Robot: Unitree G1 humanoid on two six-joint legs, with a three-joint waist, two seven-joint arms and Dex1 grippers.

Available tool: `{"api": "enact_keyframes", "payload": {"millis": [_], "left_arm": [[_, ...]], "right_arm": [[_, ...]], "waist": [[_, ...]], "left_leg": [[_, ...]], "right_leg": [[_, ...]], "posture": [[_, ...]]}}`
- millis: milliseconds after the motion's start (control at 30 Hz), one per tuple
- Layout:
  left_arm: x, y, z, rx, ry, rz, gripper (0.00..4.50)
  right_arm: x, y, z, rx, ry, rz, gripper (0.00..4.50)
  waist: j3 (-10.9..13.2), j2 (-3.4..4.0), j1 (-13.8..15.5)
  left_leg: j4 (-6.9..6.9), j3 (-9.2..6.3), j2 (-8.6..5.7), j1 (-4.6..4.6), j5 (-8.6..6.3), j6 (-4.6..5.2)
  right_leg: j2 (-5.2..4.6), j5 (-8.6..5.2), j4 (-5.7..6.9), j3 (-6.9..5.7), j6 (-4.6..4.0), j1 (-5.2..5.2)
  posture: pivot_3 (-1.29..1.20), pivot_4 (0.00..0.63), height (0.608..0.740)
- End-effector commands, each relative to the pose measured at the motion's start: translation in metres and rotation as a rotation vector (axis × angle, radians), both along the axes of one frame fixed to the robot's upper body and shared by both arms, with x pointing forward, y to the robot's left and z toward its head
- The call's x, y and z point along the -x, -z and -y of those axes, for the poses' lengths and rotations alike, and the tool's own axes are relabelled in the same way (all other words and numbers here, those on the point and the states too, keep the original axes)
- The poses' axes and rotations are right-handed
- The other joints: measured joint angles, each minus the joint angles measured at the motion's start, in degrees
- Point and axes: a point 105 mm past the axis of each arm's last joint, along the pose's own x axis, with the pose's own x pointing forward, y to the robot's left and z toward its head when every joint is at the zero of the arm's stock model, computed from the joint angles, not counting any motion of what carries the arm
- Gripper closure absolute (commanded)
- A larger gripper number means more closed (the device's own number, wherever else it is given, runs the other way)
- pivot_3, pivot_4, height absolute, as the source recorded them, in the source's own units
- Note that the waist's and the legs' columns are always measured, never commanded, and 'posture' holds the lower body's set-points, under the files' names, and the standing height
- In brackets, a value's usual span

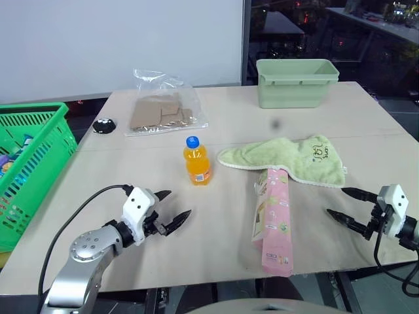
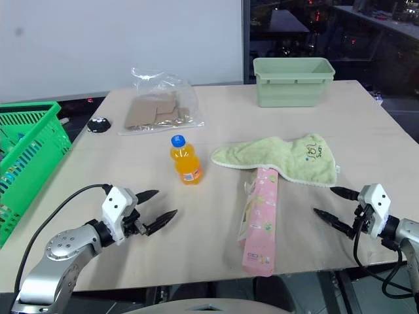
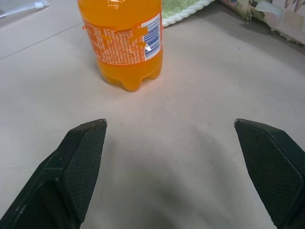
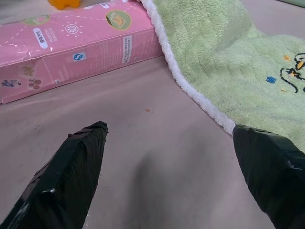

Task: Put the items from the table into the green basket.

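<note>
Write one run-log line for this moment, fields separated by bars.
left pincer: open, empty | right pincer: open, empty | small orange drink bottle: upright on table | long pink snack packet: flat, end under green towel

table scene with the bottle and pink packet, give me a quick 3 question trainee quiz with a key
1. True or false: the orange bottle stands upright on the table.
2. What covers the far end of the pink packet? A) green towel B) plastic bag C) mint tub
3. Fill in: both the left gripper and right gripper are ____ and hold nothing.

Key: 1 true; 2 A; 3 open
</note>
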Motion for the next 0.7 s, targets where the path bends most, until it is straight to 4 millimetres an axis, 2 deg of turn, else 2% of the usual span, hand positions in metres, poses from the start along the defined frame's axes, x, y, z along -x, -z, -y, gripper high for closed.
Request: {"api": "enact_keyframes", "payload": {"millis": [33, 367, 467, 567, 700], "left_arm": [[0.001, -0.013, 0.005, 0.007, 0.044, 0.034, 0.05], [0.009, -0.012, 0.009, 0.041, 0.057, 0.006, 0.05], [0.011, -0.019, 0.013, 0.071, 0.076, 0.02, 0.05], [0.013, -0.036, 0.023, 0.121, 0.142, 0.046, 0.05], [0.007, -0.064, 0.029, 0.15, 0.189, 0.09, 0.05]], "right_arm": [[-0.001, -0.012, 0.004, -0.002, -0.005, 0.032, 0.0], [-0.006, -0.013, 0.001, -0.009, -0.013, 0.02, 0.0], [-0.014, -0.016, 0.0, -0.005, 0.009, 0.028, 0.0], [-0.032, -0.02, 0.005, 0.039, 0.055, 0.04, 0.0], [-0.065, -0.044, -0.003, -0.027, 0.129, 0.091, 0.0]], "waist": [[0.0, 0.0, 0.0], [0.0, 0.0, 0.0], [0.0, 0.0, 0.1], [0.0, -0.03, 0.2], [0.0, 0.0, 0.1]], "left_leg": [[0.0, 0.0, 0.0, 0.0, 0.0, 0.0], [0.0, 0.01, 0.0, -0.01, 0.0, 0.0], [0.0, 0.01, 0.0, 0.0, 0.0, 0.0], [0.0, 0.0, 0.0, 0.0, 0.0, 0.0], [0.0, 0.07, 0.0, 0.01, 0.0, 0.0]], "right_leg": [[0.0, 0.0, 0.0, 0.0, 0.0, 0.0], [-0.01, 0.0, 0.0, 0.01, 0.0, -0.01], [-0.01, 0.0, 0.0, 0.01, 0.0, -0.01], [-0.01, 0.0, 0.0, 0.01, 0.0, -0.01], [-0.02, 0.0, 0.02, 0.06, 0.0, -0.02]], "posture": [[-0.06, 0.0, 0.74], [-0.05, 0.0, 0.74], [-0.04, 0.0, 0.74], [-0.04, 0.0, 0.74], [-0.04, 0.0, 0.74]]}}
